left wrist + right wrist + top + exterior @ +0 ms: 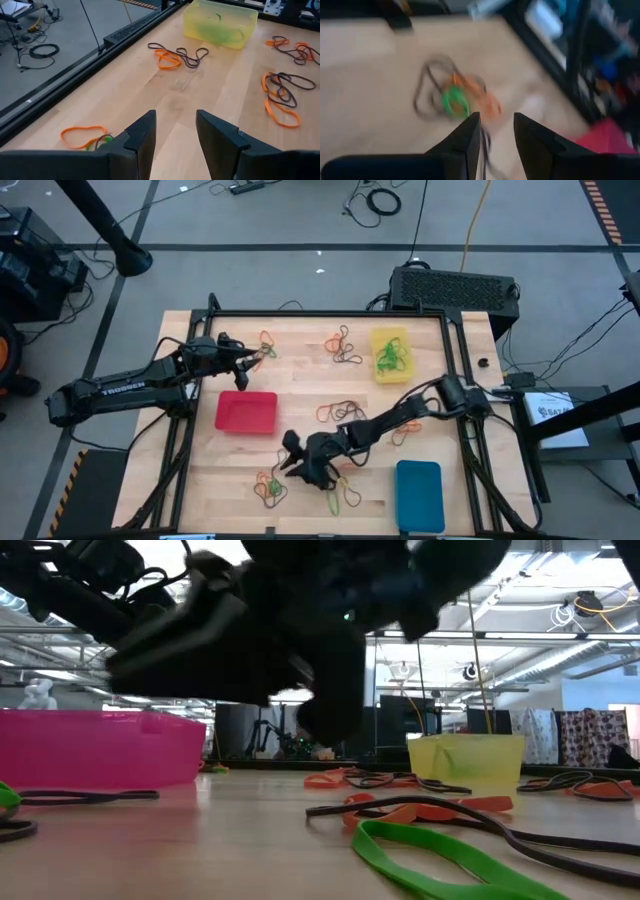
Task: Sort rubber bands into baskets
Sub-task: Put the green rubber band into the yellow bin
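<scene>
counter (300, 490): wood, centre of frame | baskets 3: red (246, 412) centre-left, yellow (390, 355) upper right holding green bands, blue (418, 495) lower right | bands: about six loose clusters, e.g. (270, 488) | left pincer (255, 359) upper left, parted, empty | right pincer (293, 463) lower centre, parted, empty

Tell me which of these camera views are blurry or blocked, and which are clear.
Right wrist view: motion-smeared, the rubber bands soft beyond the open right gripper. Low view: a dark out-of-focus arm mass fills the top; the near green band is soft. Left wrist view: crisp, the open left gripper and yellow basket clear. High view: evenly lit, sharp.
</scene>
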Robot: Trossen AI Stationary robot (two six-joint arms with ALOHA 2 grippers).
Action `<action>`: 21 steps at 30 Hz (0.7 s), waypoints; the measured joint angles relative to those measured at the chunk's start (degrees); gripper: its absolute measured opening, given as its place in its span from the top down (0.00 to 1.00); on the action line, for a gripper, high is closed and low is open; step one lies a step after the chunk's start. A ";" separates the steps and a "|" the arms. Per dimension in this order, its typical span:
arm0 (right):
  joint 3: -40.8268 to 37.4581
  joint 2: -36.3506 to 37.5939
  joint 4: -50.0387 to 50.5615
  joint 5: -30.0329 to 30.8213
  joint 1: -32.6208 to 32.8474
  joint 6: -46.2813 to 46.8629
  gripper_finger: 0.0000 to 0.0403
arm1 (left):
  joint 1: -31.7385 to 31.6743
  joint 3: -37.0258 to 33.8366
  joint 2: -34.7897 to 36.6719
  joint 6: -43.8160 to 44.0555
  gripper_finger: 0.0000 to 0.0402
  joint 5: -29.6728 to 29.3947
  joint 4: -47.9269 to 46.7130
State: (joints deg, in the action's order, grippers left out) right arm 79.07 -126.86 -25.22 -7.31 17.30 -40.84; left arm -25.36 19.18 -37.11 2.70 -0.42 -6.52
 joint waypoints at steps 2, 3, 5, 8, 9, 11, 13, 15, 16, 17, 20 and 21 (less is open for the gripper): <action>0.00 -1.35 -4.95 -4.63 -0.02 -0.43 0.72 | 0.01 0.00 -0.01 0.00 0.63 0.18 0.01; 0.00 -1.97 -7.21 -6.15 -0.02 -0.40 0.72 | 0.00 0.00 0.00 0.00 0.63 0.19 0.02; 0.01 -3.20 -9.99 -8.43 0.03 0.11 0.72 | 0.00 0.00 0.00 0.03 0.63 0.21 0.00; 1.61 -5.45 -11.06 -10.16 0.29 1.75 0.73 | 0.00 0.00 0.00 0.06 0.63 0.27 -0.21; 2.78 -6.31 -11.09 -11.04 0.33 2.47 0.74 | 0.01 0.00 0.00 0.24 0.63 0.30 -0.20; 5.61 -8.15 -10.87 -13.21 0.33 3.17 0.76 | 0.00 0.00 0.00 1.02 0.63 0.32 -0.19; 8.97 -9.95 -8.09 -16.12 0.18 3.66 0.78 | 0.00 0.00 0.00 1.36 0.63 0.34 -0.09; 12.39 -11.29 -3.23 -18.01 -0.15 4.77 0.80 | 0.00 0.00 -0.01 1.28 0.63 0.34 -0.14; 14.09 -11.85 -0.04 -18.43 -0.37 5.23 0.81 | 0.02 0.00 0.00 1.11 0.63 0.32 -0.21; 15.78 -12.23 2.55 -18.34 -0.53 5.52 0.82 | 0.00 0.00 0.00 1.07 0.63 0.33 -0.22; 19.28 -12.77 7.44 -18.10 -1.09 4.44 0.84 | 0.00 0.00 0.00 1.08 0.63 0.32 -0.37; 19.70 -12.77 7.83 -18.01 -1.26 4.11 0.84 | 0.00 0.00 -0.01 1.09 0.63 0.33 -0.44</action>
State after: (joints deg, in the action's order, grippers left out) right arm 98.77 -139.62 -17.39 -25.32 16.04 -36.74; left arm -25.36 19.18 -37.11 3.79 -0.08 -6.96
